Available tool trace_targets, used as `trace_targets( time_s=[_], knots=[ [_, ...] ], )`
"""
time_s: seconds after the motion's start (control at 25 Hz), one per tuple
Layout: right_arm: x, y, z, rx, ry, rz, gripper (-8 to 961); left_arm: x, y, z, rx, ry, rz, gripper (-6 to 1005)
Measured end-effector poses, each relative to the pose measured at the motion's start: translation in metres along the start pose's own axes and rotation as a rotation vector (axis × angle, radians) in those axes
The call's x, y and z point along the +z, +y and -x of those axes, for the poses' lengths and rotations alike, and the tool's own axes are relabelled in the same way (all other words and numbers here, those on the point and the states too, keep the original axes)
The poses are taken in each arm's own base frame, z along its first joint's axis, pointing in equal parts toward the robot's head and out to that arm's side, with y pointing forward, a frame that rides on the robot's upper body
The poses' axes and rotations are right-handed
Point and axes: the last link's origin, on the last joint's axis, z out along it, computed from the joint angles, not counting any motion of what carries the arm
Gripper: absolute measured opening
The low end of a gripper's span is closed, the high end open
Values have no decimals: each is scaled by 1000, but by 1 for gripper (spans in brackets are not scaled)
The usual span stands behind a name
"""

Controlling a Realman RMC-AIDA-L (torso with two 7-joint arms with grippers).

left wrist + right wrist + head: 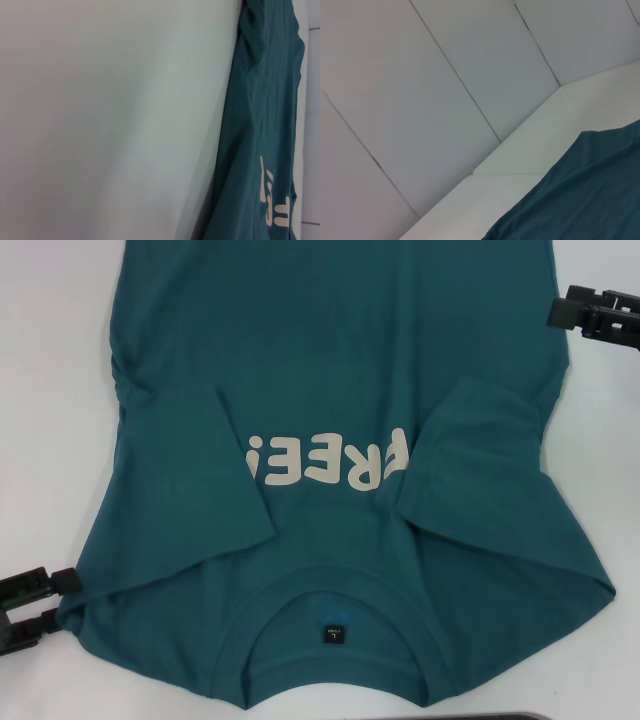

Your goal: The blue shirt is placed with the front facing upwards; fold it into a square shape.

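A blue shirt (340, 380) is spread on a white table (50, 390), both sleeves folded inward; the left gripper (62, 600) is set at its near-left shoulder, the right gripper (560, 308) beside its far-right edge — neither grip can be told.

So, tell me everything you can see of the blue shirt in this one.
The blue shirt is a dark teal short-sleeved tee, cotton-looking, lying flat and face up on the white table. Both sleeves are folded inward; the right one covers part of the off-white "FREE!" lettering. The ribbed collar faces the robot. The left gripper sits at its shoulder edge.
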Motion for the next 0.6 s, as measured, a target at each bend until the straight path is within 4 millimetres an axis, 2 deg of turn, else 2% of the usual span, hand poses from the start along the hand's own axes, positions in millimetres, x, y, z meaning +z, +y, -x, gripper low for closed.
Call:
trace_targets(
  time_s=[0.32,0.6],
  knots=[
    [1,0,1,-1,-5,0,853,-3,2,-6,17,15,-6,754],
    [1,0,2,-2,-11,2,854,-5,-1,-3,9,16,-8,751]
  ],
)
